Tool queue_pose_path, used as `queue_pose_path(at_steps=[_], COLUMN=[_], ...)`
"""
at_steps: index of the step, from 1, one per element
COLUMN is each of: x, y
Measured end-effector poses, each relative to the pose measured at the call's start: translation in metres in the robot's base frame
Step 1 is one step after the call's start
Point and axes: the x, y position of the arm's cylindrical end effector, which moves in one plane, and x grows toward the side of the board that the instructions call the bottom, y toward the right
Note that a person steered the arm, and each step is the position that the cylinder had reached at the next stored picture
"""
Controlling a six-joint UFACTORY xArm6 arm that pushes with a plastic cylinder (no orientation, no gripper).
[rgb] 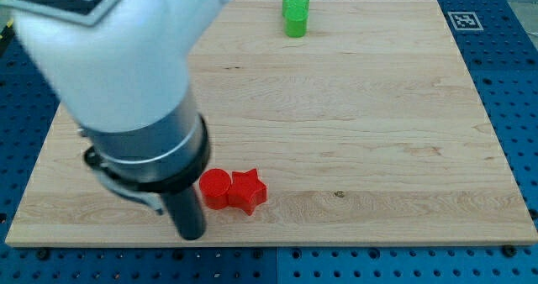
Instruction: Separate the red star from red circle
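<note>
End effector tip (192,234) left of touching red circle (214,188), red star (247,191), near bottom edge.

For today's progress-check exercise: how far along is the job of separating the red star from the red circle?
Done: nothing yet; the red star and red circle sit touching near the view's bottom. In hand: my tip stands just left of the circle, slightly below it. Left: pushing the two apart. The green star is uninvolved.

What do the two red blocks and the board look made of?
Red circle and red star: likely plastic, judging by their uniform saturated colour and soft sheen. Board: pale wood with visible grain lines, matte finish. My tip sits just left of the circle.
</note>
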Motion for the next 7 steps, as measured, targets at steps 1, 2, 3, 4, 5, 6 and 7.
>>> queue_pose_path(at_steps=[1,2,3,4,5,6,7], x=[-0.013,-0.014,-0.016,-0.028,-0.045,-0.061,-0.077], y=[0.045,0.071,0.067,0.051,0.046,0.048,0.054])
